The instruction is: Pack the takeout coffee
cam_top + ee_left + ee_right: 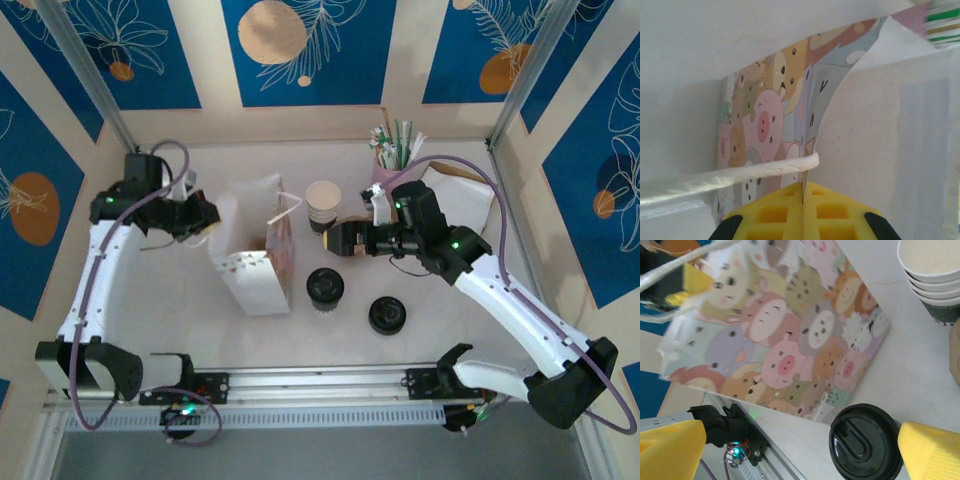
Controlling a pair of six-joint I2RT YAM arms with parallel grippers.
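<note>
Takeout coffee (325, 288), a small cup under a round black lid, is standing upright on the white surface (180, 320) just right of the near corner of a paper gift bag (255, 255). In the right wrist view the lid (865, 442) is showing from above, next to the bag's cartoon-animal side (790, 330).

The right gripper (335, 240) is reaching in from the right and pointing left, hovering between the coffee and a stack of lidless paper cups (323, 205) farther back. Its jaws are standing wide open. In its own camera the gripper (800, 432) is framing the lid between its yellow fingers (670, 445), with the lid closer to the right-hand one. The gripper is not touching anything.

The left gripper (205, 222) is meeting the bag at its far left top edge. In the left wrist view its jaws (802, 200) are pressing together on a thin edge of the bag's paper (765, 125), with a white twisted cord handle (740, 175) crossing just above the yellow pads.

A second black lid (388, 314) is lying on the surface to the right of the coffee and slightly nearer, apart from it. A pink holder of straws (395, 150) is standing at the far side, behind the stacked cups (935, 275).
</note>
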